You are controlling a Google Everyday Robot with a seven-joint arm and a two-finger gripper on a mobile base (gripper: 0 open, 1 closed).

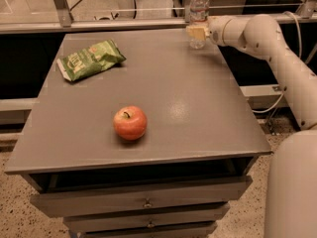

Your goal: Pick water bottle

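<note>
The water bottle (199, 5) is a small clear plastic bottle with a white cap. It stands upright at the far right corner of the grey table (203, 108). My gripper (196, 32) is at the end of the white arm (262, 36), which reaches in from the right. The gripper sits at the bottle's lower body and covers part of it. Whether it touches the bottle cannot be told.
A red apple (130, 123) sits near the table's front middle. A green chip bag (89, 59) lies at the far left. Drawers (143, 202) are under the tabletop. A metal rail (124, 24) runs behind the table. My white base (292, 192) stands at the right.
</note>
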